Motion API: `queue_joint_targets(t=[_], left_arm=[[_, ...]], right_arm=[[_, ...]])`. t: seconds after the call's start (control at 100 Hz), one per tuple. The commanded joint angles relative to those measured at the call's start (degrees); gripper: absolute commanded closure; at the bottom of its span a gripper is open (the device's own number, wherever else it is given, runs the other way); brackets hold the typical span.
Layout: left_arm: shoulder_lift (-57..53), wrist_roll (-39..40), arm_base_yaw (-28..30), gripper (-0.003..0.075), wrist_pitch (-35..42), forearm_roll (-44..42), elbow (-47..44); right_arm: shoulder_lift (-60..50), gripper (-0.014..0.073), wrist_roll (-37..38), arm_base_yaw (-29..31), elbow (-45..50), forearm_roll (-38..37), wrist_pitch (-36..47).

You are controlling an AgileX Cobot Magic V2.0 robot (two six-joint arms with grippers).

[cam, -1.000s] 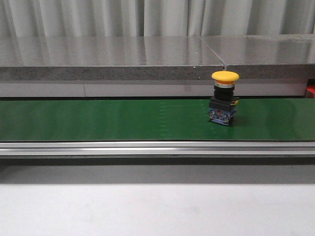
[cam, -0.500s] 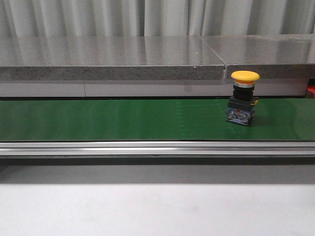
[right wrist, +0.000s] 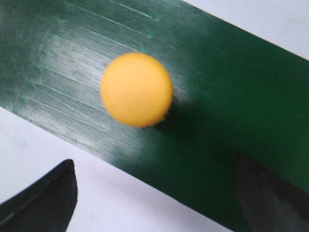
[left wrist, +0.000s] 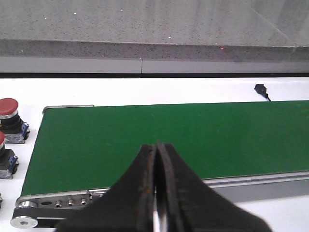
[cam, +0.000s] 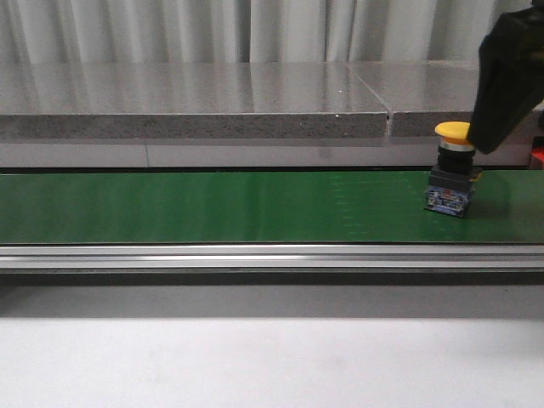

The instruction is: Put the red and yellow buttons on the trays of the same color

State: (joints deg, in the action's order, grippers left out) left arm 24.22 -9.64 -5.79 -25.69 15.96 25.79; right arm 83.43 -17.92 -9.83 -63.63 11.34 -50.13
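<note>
Writing: you find none readable on the yellow button (cam: 451, 170).
Yellow button: upright on the green belt (cam: 212, 206), far right.
Right tool (right wrist: 154, 193): spread wide above it.
Left tool (left wrist: 157, 193): clenched, holding nothing.
Nearby: two red buttons (left wrist: 9, 113) on your white counter (left wrist: 145, 86).

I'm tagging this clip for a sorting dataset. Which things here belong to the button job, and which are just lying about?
Part of the job:
- yellow button on the green belt
- red button beside the belt's end
- right gripper, jaws open
- left gripper, jaws shut

Just lying about:
- black cable end
- grey stone ledge
</note>
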Motion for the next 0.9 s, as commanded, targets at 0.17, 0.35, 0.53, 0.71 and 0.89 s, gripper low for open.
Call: queue_joint_targets(t=[0.17,0.35,0.53,0.71,0.89], left_arm=[[0.31,-0.04,-0.42,0.0739,3.70,0.91,1.55],[0.31,-0.04,-0.42,0.0739,3.70,0.91,1.55],[0.31,-0.04,-0.42,0.0739,3.70,0.91,1.55],[0.31,-0.04,-0.42,0.0739,3.70,0.91,1.55],[0.31,-0.04,-0.42,0.0739,3.70,0.91,1.55]], right_arm=[[3.43,-0.0052,-1.25,-0.41,-1.58,2.18,8.41],[4.89,0.0148,-1.25,-0.41,-2.10,2.18,9.67],[4.77,0.0459,-1.09,-0.41,-2.10,2.18,7.35],[1.20,0.0483,1.73,2.47,-2.10,1.44,5.06],[-4.98,0.0483,5.86,10.62,-2.10,0.67,1.99]])
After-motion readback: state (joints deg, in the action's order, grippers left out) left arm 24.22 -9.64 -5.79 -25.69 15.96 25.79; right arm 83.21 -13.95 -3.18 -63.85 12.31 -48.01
